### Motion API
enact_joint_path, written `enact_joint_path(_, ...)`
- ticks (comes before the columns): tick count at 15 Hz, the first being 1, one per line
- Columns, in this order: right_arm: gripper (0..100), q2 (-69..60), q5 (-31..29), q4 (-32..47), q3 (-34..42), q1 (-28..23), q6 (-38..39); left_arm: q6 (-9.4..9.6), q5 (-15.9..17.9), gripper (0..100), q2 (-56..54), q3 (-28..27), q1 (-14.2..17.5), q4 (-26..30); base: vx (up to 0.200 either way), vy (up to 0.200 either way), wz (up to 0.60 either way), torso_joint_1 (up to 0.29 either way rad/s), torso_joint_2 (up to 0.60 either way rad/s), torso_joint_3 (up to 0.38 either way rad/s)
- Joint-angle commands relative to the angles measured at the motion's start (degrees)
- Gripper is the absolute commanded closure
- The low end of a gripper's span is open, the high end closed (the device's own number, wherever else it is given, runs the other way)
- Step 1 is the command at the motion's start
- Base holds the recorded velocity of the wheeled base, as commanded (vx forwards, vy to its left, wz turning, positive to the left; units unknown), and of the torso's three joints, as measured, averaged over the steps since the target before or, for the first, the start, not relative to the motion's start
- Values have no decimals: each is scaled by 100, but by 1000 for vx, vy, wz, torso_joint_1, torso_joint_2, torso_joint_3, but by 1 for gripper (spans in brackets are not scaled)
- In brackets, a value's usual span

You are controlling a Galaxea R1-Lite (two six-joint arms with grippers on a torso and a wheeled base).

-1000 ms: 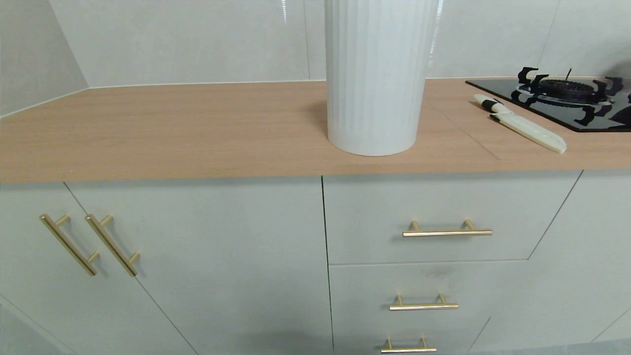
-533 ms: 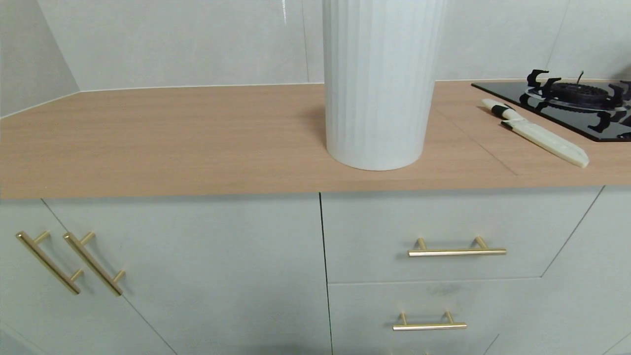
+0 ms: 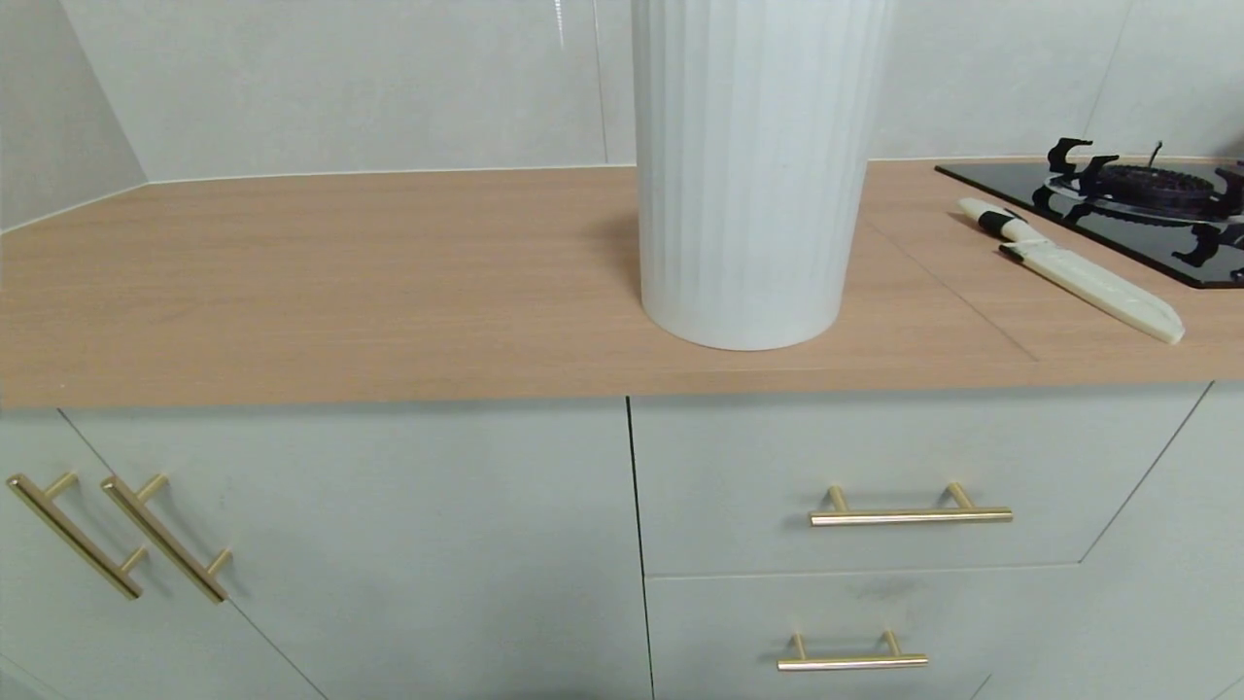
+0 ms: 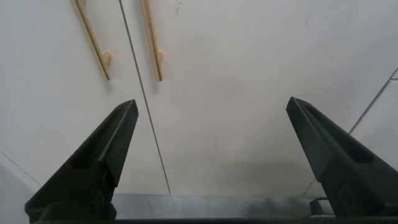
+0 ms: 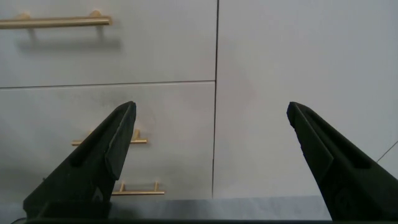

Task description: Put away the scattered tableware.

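A cream-bladed knife (image 3: 1079,272) with a white and black handle lies on the wooden counter (image 3: 340,282) at the right, beside the hob. A tall white ribbed container (image 3: 753,165) stands near the counter's front edge, in the middle. My left gripper (image 4: 211,112) is open, low down in front of the cabinet doors with nothing between its fingers. My right gripper (image 5: 211,112) is also open and holds nothing, facing the drawer fronts.
A black glass hob (image 3: 1118,209) with a burner grate sits at the far right of the counter. Below are grey cabinet doors with two slanted gold handles (image 3: 160,535) and drawers with gold bar handles (image 3: 909,515). Tiled wall behind.
The head camera has shifted, so the counter and cabinets sit lower and slightly larger in the picture. Nothing on the counter has moved.
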State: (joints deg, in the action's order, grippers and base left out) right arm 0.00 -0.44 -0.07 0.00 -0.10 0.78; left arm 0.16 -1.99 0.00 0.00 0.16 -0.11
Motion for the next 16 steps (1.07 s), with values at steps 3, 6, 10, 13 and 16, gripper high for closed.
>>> enact_joint_path(3, 0, 9, 0, -1, 0, 1, 1, 2, -3, 0, 9, 0, 2, -7, 0, 0, 0, 74, -240, -159)
enact_joint_path(6, 0, 9, 0, -1, 0, 1, 1, 2, -3, 0, 9, 0, 2, -7, 0, 0, 0, 115, -339, -277)
enact_joint_path(10, 0, 9, 0, -1, 0, 1, 1, 2, -3, 0, 9, 0, 2, -7, 0, 0, 0, 172, -498, -273)
enact_joint_path(13, 0, 9, 0, -1, 0, 1, 1, 2, -3, 0, 9, -9, 2, -7, 0, 0, 0, 216, -473, -274)
enact_joint_path(16, 0, 9, 0, -1, 0, 1, 1, 2, -3, 0, 0, 0, 2, -7, 0, 0, 0, 214, -484, -271)
